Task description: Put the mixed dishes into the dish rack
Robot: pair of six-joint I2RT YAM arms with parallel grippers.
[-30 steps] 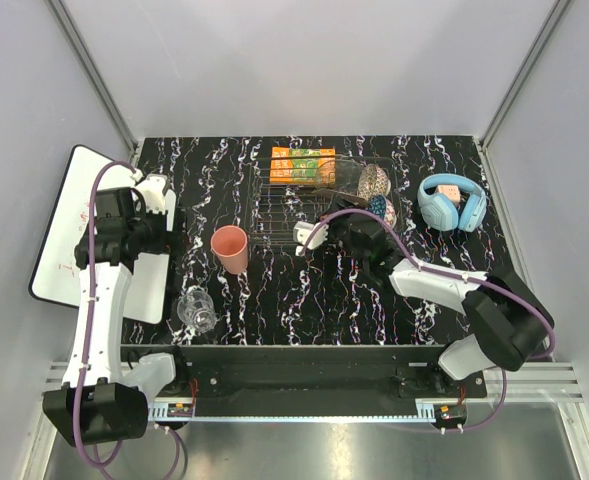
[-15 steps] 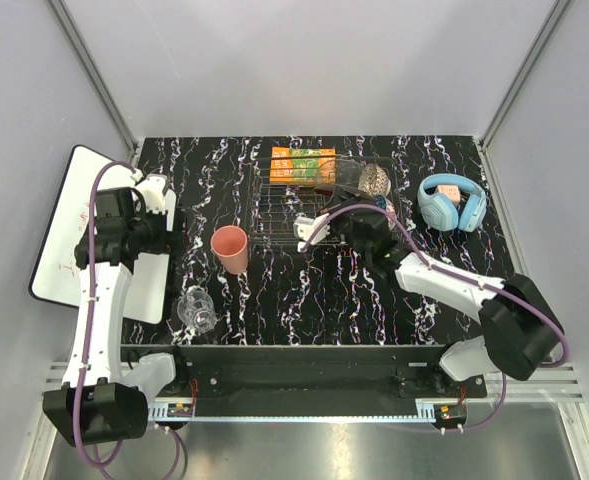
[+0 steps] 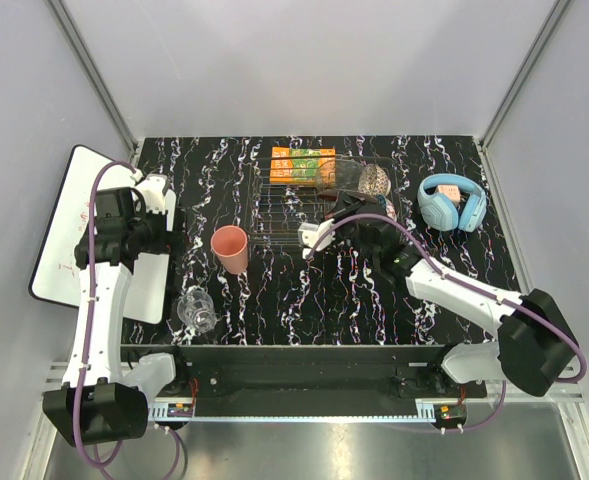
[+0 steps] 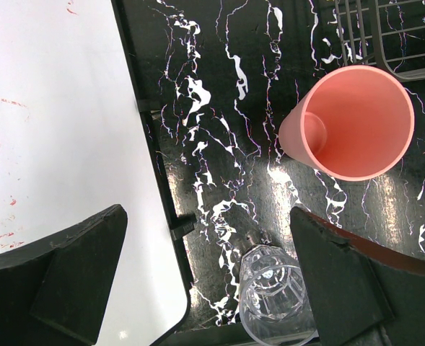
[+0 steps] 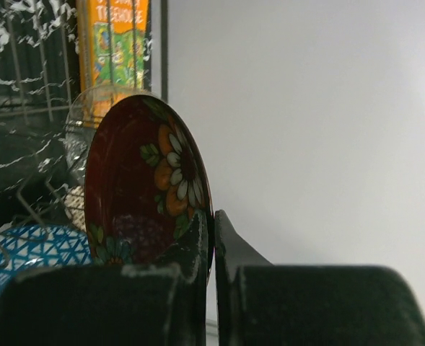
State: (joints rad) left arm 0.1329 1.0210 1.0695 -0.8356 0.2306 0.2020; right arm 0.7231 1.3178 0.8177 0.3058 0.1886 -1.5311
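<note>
You're facing a robot lab cell; plain grey panels [image 3: 304, 60] on aluminium struts [image 3: 91, 65] box in a black marbled desk [image 3: 304, 300]; left arm [image 3: 94, 300] and right arm [image 3: 464, 290] are bolted to a rail [image 3: 304, 412].

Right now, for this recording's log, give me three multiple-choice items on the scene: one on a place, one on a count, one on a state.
1. The pink plastic cup stands:
A. on the black marbled table, left of the silvery wire dish rack
B. inside that rack
C. on the floor

2. Cups outside the rack:
A. none
B. one
C. two

3. The right gripper is:
A. open and empty
B. shut on the red floral bowl
C. shut on the pink cup

Answers:
1 A: the top view shows it on the table, beside the rack's left edge.
2 C: the pink cup and the small clear glass cup both stand outside.
3 B: in the right wrist view, its jaws pinch the bowl's rim.
</note>
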